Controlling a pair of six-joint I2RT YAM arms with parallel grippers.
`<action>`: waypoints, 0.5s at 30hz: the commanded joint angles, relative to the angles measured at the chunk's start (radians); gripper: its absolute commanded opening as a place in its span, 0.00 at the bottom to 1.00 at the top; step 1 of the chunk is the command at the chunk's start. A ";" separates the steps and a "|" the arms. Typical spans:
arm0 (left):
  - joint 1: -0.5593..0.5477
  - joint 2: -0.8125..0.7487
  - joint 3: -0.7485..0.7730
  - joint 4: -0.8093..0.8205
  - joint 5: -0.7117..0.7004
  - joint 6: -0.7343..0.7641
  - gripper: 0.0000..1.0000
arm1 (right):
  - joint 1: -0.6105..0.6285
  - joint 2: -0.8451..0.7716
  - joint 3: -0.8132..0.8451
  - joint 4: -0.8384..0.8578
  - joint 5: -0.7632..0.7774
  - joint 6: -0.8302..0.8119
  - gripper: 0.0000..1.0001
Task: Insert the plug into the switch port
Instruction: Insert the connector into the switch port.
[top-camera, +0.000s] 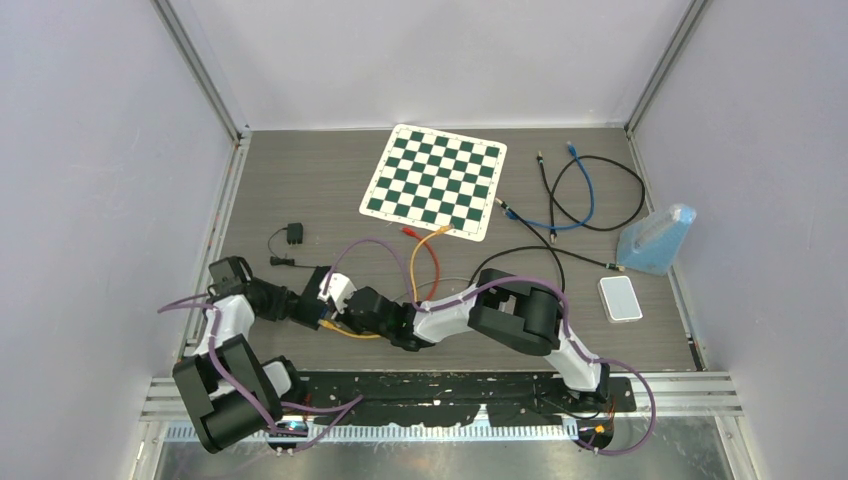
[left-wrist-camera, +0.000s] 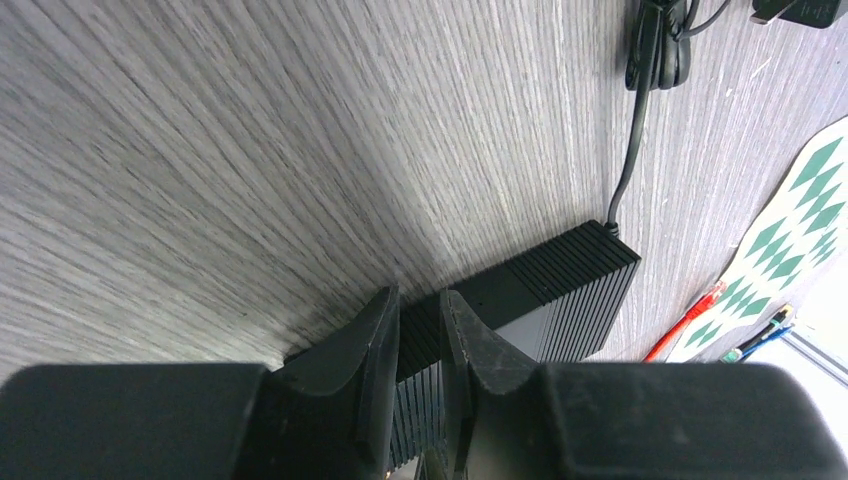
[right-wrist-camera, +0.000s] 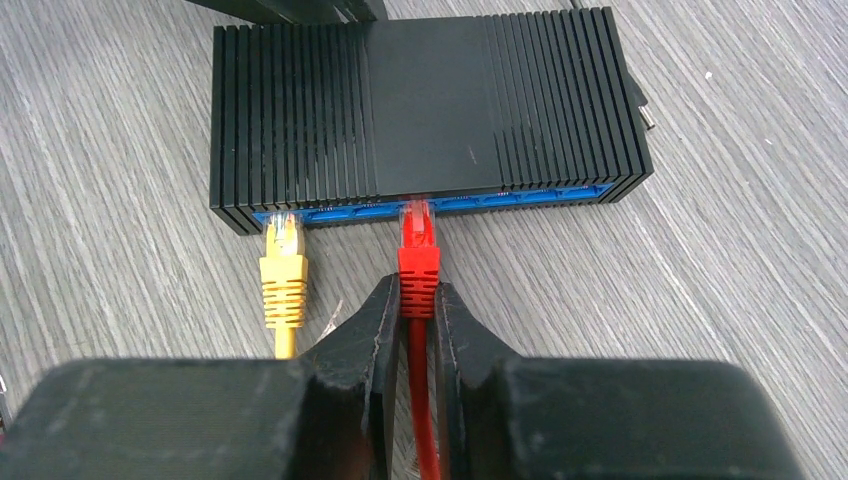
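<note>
Risk: red plug (right-wrist-camera: 417, 250) at switch (right-wrist-camera: 420, 110) port mouth, centre frame | right pincer (right-wrist-camera: 418, 310) pinches its boot, left pincer (left-wrist-camera: 420, 335) rests against switch | tilted push could jam plug

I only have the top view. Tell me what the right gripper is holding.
Observer: The right gripper pinches a red plug just behind its connector.
Operator: Report where its tip is.
Observer: In a blue port near the middle of the switch; I cannot tell if it is fully seated.
Operator: Confirm the switch is braced.
Observer: The left gripper is resting against the switch on the side opposite the ports.
</note>
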 joint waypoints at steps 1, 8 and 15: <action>-0.015 0.016 -0.070 -0.129 0.126 0.039 0.23 | -0.002 0.036 0.047 0.118 -0.025 -0.022 0.05; -0.015 0.025 -0.105 -0.102 0.165 0.040 0.09 | -0.001 0.055 0.106 0.089 0.009 -0.026 0.05; -0.017 0.038 -0.114 -0.076 0.193 0.044 0.00 | -0.002 0.071 0.172 0.068 0.004 -0.053 0.05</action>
